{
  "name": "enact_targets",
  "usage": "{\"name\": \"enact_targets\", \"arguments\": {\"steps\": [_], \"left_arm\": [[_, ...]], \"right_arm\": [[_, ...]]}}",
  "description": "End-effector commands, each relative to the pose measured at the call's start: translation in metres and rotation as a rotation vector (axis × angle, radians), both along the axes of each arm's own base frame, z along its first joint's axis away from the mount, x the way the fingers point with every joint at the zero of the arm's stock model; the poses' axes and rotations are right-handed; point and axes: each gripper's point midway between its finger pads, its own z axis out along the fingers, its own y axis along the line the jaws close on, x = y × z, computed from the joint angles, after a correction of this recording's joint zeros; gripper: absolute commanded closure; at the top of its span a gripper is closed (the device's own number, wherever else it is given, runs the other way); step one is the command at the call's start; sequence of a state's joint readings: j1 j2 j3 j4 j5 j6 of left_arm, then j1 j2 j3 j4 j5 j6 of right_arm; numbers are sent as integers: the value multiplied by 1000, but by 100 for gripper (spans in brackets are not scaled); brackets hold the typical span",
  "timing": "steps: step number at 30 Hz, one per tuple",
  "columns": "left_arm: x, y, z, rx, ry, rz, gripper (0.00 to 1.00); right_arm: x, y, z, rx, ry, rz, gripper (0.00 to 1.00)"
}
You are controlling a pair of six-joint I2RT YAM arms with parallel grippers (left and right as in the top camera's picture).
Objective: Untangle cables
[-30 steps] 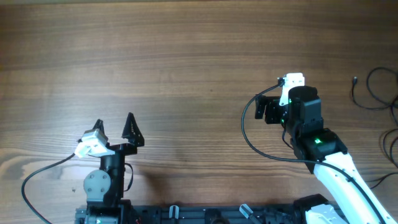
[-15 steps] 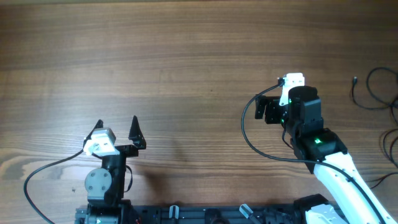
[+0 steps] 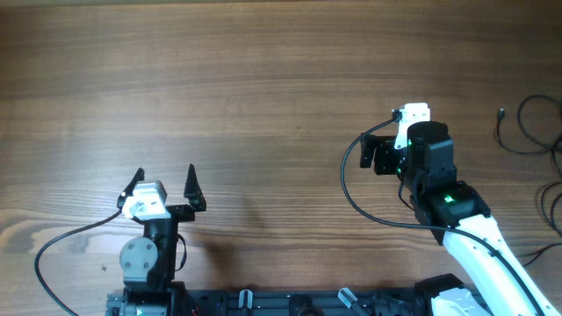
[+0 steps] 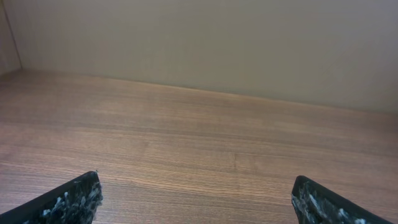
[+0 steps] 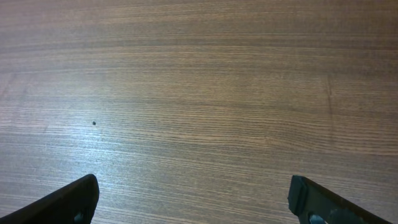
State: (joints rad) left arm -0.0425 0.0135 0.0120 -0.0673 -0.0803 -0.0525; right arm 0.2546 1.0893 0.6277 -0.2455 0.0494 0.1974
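The cables (image 3: 501,123) are thin black cords lying in loose loops at the table's far right edge, with a small plug at one end; more strands (image 3: 553,204) run off the right side. My left gripper (image 3: 164,173) is open and empty near the front left, far from the cables. My right gripper (image 3: 384,154) is right of centre, left of the cables and apart from them. In the left wrist view the open gripper (image 4: 196,182) shows only bare wood between its fingers. In the right wrist view the gripper (image 5: 194,182) is open wide over bare wood. No cable shows in either wrist view.
The wooden table (image 3: 263,79) fills the overhead view. A thicker black arm wire (image 3: 351,189) loops left of the right arm, and another (image 3: 53,246) trails left of the left arm. A beige wall (image 4: 205,43) stands beyond the table's far edge.
The left wrist turned a little and its fingers shifted slightly right between the first two frames; it has been still since then. The right arm and the cables have not moved.
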Motion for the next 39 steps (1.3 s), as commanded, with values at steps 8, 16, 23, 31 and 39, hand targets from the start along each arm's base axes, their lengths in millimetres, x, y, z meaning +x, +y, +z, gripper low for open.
{"name": "enact_targets", "arguments": {"steps": [8, 16, 23, 31, 39], "left_arm": [[0, 0, -1, 22, -1, -3, 0], [0, 0, -1, 22, -1, -3, 0], [0, 0, -1, 22, 0, -3, 0], [0, 0, -1, 22, 0, -3, 0], [0, 0, -1, 22, 0, -3, 1]], "right_arm": [[2, -4, -1, -20, -4, -24, 0], [0, -30, 39, -167, -269, -30, 0], [-33, -44, 60, -113, -575, -82, 0], [-61, -52, 57, -68, -736, -115, 0], [-69, -67, 71, 2, -816, -188, 0]]}}
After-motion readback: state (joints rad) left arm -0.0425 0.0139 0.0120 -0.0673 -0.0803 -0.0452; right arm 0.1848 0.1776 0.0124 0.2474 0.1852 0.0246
